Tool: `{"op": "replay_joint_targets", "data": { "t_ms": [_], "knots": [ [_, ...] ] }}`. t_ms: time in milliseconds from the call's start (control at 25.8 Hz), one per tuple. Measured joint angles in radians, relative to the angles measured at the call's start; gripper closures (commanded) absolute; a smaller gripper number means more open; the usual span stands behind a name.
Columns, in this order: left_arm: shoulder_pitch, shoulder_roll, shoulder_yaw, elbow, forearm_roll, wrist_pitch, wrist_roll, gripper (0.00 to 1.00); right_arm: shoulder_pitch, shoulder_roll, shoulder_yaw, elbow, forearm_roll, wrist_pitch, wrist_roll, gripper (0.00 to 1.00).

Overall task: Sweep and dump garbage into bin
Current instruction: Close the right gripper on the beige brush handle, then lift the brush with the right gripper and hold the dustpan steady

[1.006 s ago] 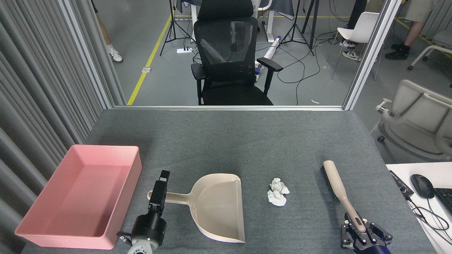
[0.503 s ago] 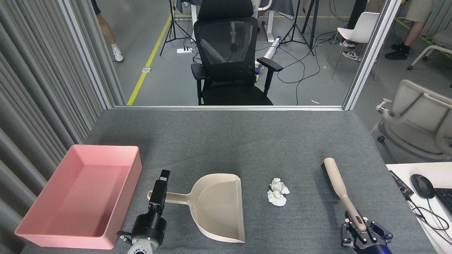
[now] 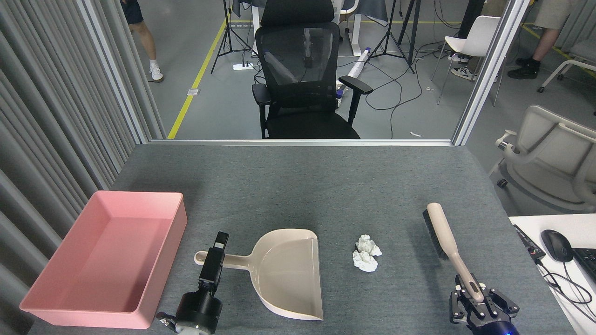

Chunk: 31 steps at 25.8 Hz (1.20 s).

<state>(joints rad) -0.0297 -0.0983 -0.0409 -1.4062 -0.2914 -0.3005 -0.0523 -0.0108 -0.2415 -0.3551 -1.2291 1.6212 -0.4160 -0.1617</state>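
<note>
At the near right edge, the right gripper [image 3: 475,298] was clamped on the end of the brush [image 3: 446,242] handle, so that the brush ran away and slightly left with its dark bristles facing left, toward the garbage; that hold suited a leftward sweep. At the near left, the left gripper [image 3: 215,265] stood over the handle of the beige dustpan [image 3: 286,274], but whether it had closed on that handle could not be told from this view. The dustpan lay flat on the grey worktop [image 3: 298,186] with its handle pointing left and its wide open lip facing right, so it looked placed to receive whatever was pushed across.

The garbage [image 3: 366,253], two crumpled white wads touching each other, lay on the worktop between the dustpan's lip and the brush, near the lip but apart from both. Nothing had been swept in yet.

Left of the dustpan, by the worktop's left edge, sat the pink bin [image 3: 156,298], with nothing in it, close enough to the dustpan hand for a short carry and tip.

Beyond the worktop's far edge stood a black office chair [image 3: 302,79].
</note>
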Motion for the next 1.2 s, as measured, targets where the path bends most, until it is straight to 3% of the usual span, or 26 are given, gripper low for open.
{"op": "replay_joint_targets", "data": {
  "t_ms": [464, 890, 1199],
  "knots": [
    [0.06, 0.028, 0.006, 0.084, -0.002, -0.062, 0.01, 0.01, 0.04, 0.005, -0.011, -0.055, -0.051, -0.012, -0.005, 0.74],
    [-0.032, 0.025, 0.023, 0.2, 0.0, -0.002, 0.012, 0.01, 0.047, 0.004, -0.012, -0.074, -0.054, -0.01, 0.001, 0.73],
    [-0.102, 0.02, 0.028, 0.275, -0.014, 0.033, 0.134, 0.01, 0.049, 0.007, -0.013, -0.076, -0.066, -0.01, 0.004, 0.72]
  ]
}}
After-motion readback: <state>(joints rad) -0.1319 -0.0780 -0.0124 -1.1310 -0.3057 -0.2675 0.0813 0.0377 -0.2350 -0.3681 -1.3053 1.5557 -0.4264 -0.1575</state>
